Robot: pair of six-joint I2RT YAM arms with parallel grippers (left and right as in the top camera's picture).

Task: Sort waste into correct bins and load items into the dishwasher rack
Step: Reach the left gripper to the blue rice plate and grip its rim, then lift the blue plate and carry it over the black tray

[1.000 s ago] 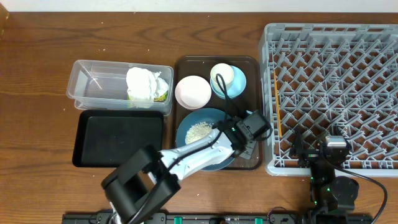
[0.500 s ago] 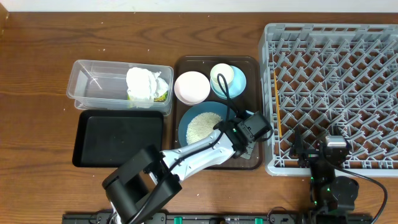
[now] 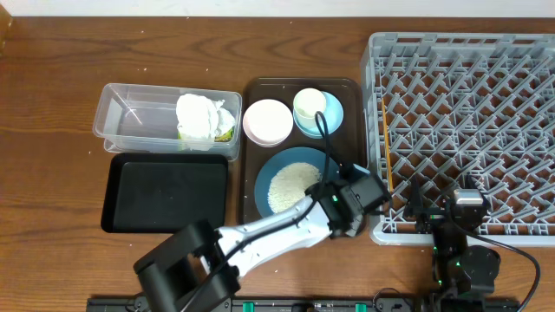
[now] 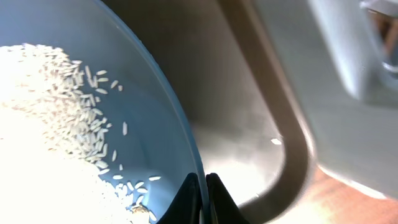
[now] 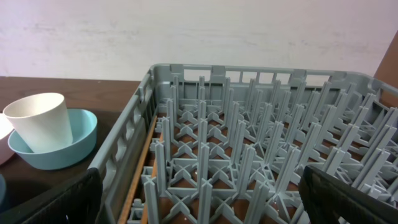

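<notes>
Wooden table, dark brown. Near, 5 o'clock: right gripper, fingers spread wide, empty, at dishwasher rack front wall. Centre: left gripper pinched tight on dark-blue plate rim; rice grains heaped on it; brown tray beneath. Beyond, 12 o'clock: pinkish bowl, cream cup in light-blue dish.

The rack is sitting at the right of the table, with the chopsticks lying inside along its left wall. Just left of it, the serving tray is holding 4 things: the bowl back left, the cup standing in the small dish back right, and the large plate in front, carrying the rice grains. Further left, the tub is sitting behind the flat tray, with the napkins and wrapper lying in its right end.
</notes>
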